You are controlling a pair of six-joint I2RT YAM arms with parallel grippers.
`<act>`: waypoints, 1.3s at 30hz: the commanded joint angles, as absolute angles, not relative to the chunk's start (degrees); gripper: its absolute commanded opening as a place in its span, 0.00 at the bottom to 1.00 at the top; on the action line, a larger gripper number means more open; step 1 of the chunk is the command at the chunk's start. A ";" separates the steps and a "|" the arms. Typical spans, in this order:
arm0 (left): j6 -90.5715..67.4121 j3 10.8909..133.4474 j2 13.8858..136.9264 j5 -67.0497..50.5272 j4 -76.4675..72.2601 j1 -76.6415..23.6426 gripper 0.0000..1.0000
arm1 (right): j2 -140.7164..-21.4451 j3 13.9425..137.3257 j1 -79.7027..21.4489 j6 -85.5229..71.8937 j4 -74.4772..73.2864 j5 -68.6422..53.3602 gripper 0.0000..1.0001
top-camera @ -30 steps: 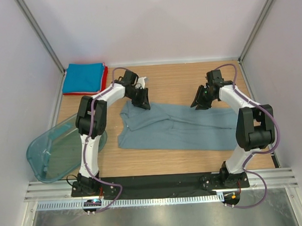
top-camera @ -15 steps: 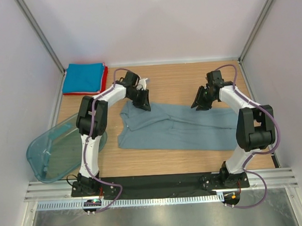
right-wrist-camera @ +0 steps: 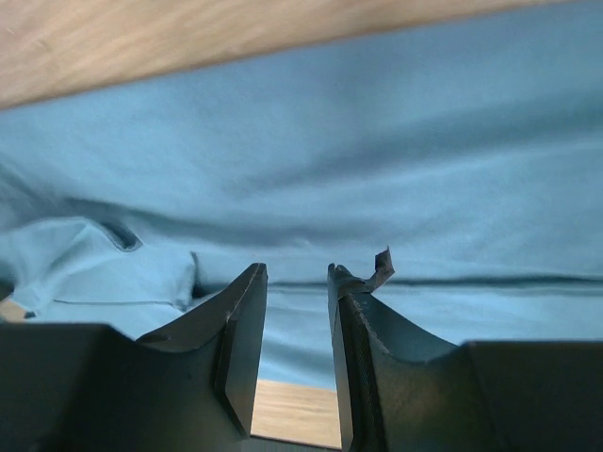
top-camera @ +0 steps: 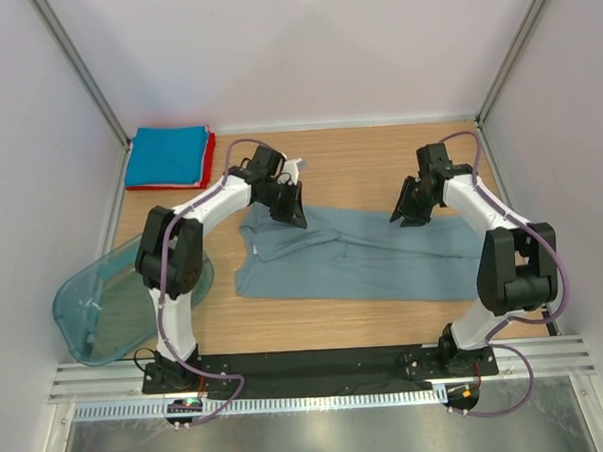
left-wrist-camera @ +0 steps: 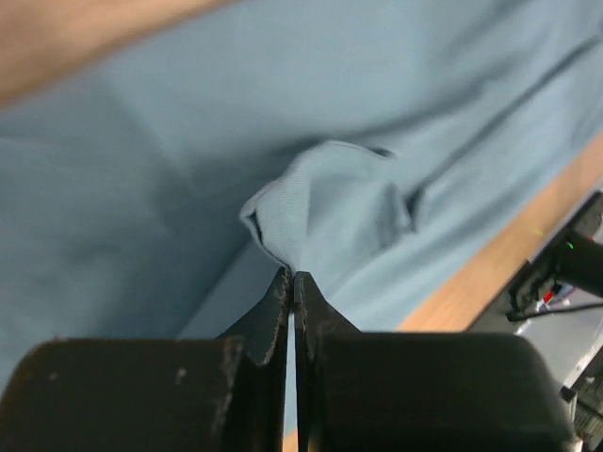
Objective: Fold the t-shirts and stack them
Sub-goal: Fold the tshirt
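- Nearest, a steel sheet and a black rail carry the two arm bases. A clear teal tub lies tipped at the near left of the wooden worktop.
- The grey-blue t-shirt lies stretched sideways across the middle of the worktop. It is mostly flat, creased, and rumpled at its left end.
- The left tool is pinched tight on a small peak of that shirt's cloth on its left part, well in from the edges.
- The right tool sits low over the shirt's far edge toward the right. Its jaws stand a narrow gap apart, with no cloth visible between them.
- In the far left corner a bright blue t-shirt lies folded square on a red t-shirt, which shows only along one edge.
- By the look of it, two shirts are folded and stacked. The third is only at its first fold, so folding it down and carrying it to the pile remain.
- Plain pale walls with metal corner posts close in the space.
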State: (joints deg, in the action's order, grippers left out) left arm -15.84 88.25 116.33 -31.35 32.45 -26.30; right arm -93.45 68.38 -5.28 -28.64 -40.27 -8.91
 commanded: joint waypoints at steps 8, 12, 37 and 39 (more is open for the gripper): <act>-22.94 75.51 100.03 -26.30 34.36 -41.91 0.00 | -79.81 57.75 -5.45 -32.43 -47.98 -8.26 0.39; -25.65 68.49 96.87 -23.83 34.63 -46.57 0.14 | -75.51 53.89 -5.27 -31.64 -48.69 -9.92 0.40; -40.17 60.39 87.10 -11.77 39.30 -30.68 0.37 | -88.41 54.23 -26.63 -38.94 -27.42 -13.62 0.46; -40.69 58.98 87.54 -12.66 38.32 -30.50 0.37 | -89.29 53.53 -26.89 -39.02 -25.94 -13.62 0.46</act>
State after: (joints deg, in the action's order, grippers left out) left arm -38.83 60.18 89.17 -10.66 40.36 -30.87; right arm -88.71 52.21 -26.35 -40.16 -29.08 -13.52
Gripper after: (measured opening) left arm 0.370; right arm 0.456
